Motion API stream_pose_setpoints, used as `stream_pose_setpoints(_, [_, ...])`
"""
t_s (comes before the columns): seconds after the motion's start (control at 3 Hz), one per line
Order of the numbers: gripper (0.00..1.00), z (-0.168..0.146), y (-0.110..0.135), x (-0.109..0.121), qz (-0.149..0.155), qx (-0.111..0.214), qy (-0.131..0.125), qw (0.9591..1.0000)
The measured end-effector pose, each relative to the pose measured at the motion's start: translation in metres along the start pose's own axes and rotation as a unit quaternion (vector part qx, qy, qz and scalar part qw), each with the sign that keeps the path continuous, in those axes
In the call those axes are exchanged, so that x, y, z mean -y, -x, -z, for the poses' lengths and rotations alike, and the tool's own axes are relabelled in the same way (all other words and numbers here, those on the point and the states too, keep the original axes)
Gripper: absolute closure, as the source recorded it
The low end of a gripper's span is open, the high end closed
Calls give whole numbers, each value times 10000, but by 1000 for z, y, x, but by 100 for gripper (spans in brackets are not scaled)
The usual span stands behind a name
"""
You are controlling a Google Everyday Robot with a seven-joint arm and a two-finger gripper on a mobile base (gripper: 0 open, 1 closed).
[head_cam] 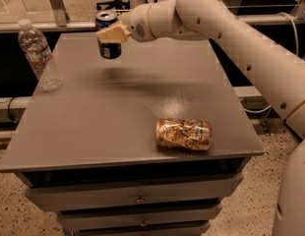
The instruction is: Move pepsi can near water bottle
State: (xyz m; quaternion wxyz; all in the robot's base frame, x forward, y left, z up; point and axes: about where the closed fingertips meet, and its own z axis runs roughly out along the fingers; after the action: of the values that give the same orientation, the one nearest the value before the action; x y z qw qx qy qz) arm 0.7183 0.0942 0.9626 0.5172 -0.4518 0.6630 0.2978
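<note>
Aloft, the cream gripper (112, 34) clasps the small dark blue pepsi can (110, 50), apparently clear of the flat grey table (118, 132).

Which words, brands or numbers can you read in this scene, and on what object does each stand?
No text is legible anywhere.
pepsi can, held by the gripper above the far side of the table: markings too blurred to read.
water bottle label: too blurred to read.
gold patterned can: lettering unreadable.
</note>
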Motion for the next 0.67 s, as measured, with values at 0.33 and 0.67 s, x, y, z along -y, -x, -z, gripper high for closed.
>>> stream_pose_setpoints(0.33, [100, -21, 6, -41, -47, 104, 431, 9990])
stream_pose_setpoints(0.67, [100, -38, 7, -65, -89, 146, 722, 9972])
